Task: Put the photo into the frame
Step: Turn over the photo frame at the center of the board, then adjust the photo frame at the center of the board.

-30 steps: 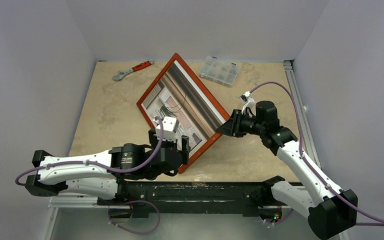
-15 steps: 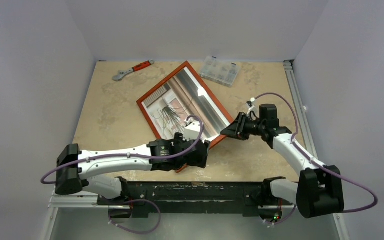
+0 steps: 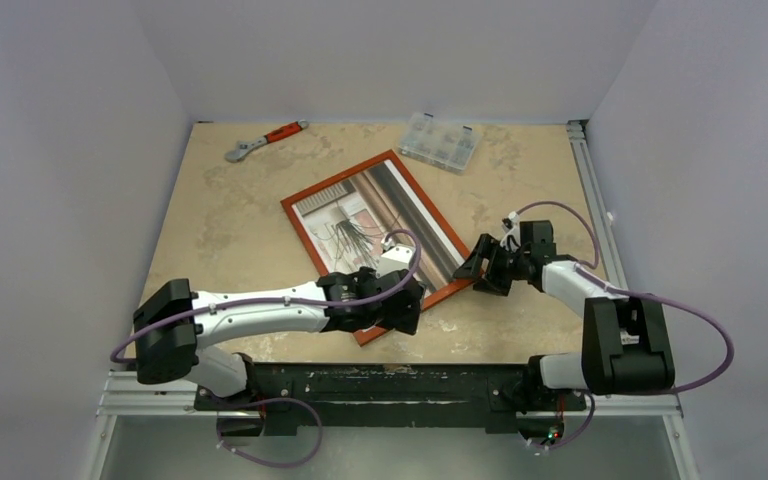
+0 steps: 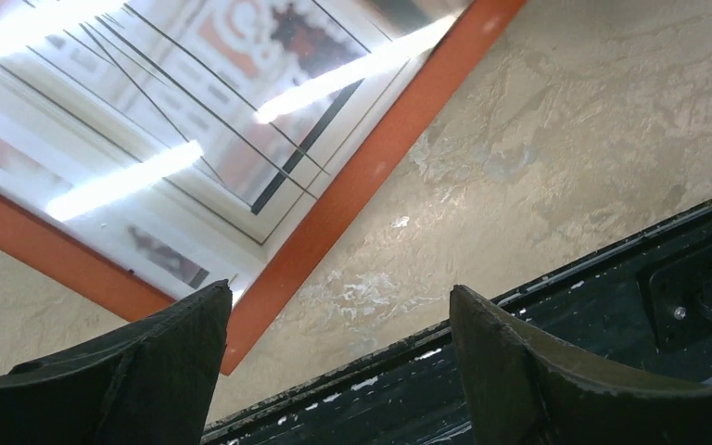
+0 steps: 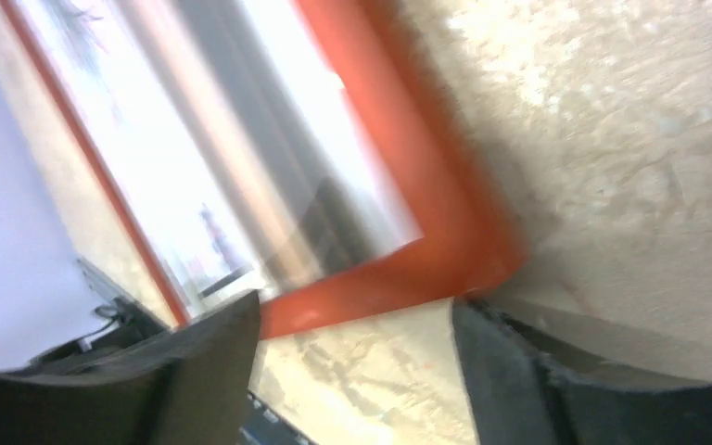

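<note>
assembled frame point(image 3: 338, 180) flat on the table point(image 3: 225, 235), a gripper at each near corner
the photo point(image 3: 375, 215) lies face-up inside it. one corner sits just ahead of the right gripper point(image 5: 357, 301), between its spread jaws (nothing pinched). the nearest corner lies beside the left gripper point(image 4: 338, 297), likewise spread. the long axis runs away from both grippers.

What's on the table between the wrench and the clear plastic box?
Nothing, just bare tabletop between the wrench and the clear plastic box, as the top view shows. The frame sits just below that stretch.
</note>
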Motion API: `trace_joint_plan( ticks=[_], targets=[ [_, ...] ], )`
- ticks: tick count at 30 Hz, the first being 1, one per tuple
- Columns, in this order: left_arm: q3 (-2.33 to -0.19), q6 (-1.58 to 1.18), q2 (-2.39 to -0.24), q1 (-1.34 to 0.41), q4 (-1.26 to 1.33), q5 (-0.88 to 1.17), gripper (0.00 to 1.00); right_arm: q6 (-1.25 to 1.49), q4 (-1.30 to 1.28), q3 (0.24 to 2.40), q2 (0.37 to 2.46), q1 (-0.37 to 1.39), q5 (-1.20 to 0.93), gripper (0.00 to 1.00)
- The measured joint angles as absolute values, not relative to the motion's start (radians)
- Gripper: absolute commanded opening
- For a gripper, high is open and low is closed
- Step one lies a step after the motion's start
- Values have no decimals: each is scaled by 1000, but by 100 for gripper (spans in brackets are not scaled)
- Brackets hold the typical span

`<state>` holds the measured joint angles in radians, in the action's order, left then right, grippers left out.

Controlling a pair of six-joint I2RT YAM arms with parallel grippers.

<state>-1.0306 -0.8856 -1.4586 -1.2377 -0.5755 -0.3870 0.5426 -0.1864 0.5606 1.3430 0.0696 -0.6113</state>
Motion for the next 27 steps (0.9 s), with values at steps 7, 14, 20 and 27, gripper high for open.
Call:
trace_joint_plan(
  ticks=[7,14,20,27],
  targets=[
    [-1028,-845,-1481,-1197,-528,-316,88,480,-153,558,1325,56,-491,96],
    [-1040,-823,-1557,-1170,-518,-256,87,443,-166,556,1287,51,-431,98],
    [-1112,-815,-1681,-1153,-520,-221,83,454,-206,526,1234,51,-411,97],
    [-1129,-808,-1728,-1145,-515,-167,80,514,-157,489,1224,50,-457,93]
  ],
)
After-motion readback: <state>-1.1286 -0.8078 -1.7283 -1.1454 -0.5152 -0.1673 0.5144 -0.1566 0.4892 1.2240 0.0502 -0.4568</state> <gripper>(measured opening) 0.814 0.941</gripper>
